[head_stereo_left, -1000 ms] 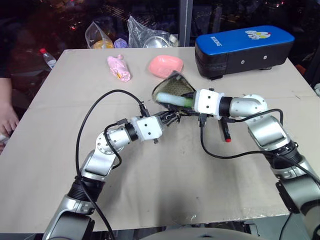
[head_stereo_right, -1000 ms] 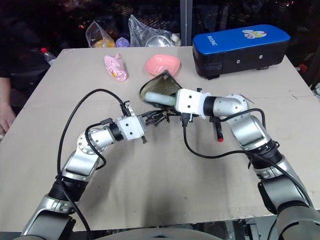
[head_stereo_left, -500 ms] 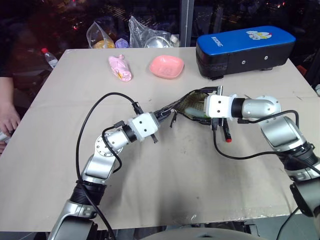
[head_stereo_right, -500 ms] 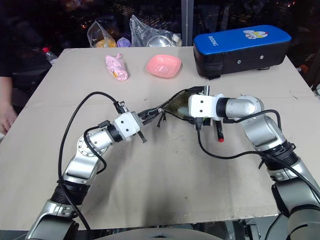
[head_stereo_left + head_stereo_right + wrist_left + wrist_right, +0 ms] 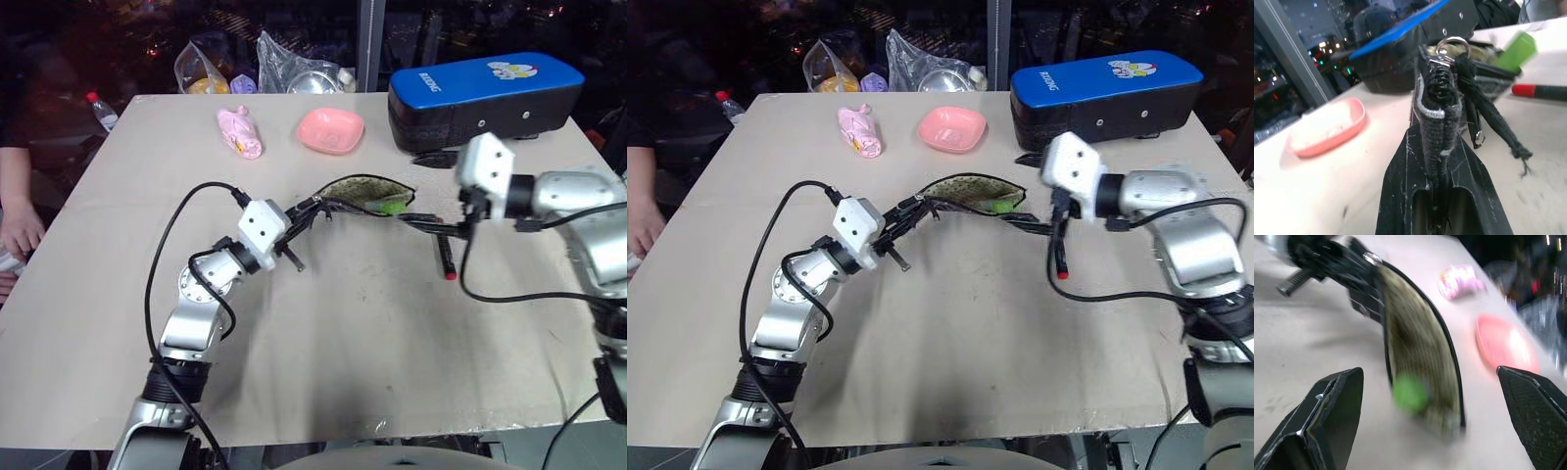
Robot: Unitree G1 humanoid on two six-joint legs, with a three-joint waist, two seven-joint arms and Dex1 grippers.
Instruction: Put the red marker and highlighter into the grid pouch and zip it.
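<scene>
The left gripper (image 5: 299,211) is clamped on the near end of the pouch (image 5: 364,193), its two fingers pinched together on the fabric edge beside the zipper ring. The pouch stretches away from that gripper toward the right gripper (image 5: 1425,426) and lies on the desk (image 5: 343,343) with its mouth gaping and the tan lining showing. The highlighter (image 5: 392,207) sits inside the pouch at the end far from the left gripper, its bright green end poking out of the mouth.

The right gripper has its fingers spread wide apart and holds nothing. It hangs above the desk beside the far end of the pouch, pointing back along the open mouth, clear of the fabric. In the right wrist view the green end of the highlighter lies between and beyond its two fingers.

The marker (image 5: 446,259) lies flat on the desk outside the pouch, just below the right gripper and well apart from the left one, its red tip toward the robot.

Beyond the pouch, past both grippers, stand a pink bowl (image 5: 331,130), a pink packet (image 5: 240,133) and a blue-topped case (image 5: 485,93). A person's hand (image 5: 18,227) rests at the desk's left edge.
</scene>
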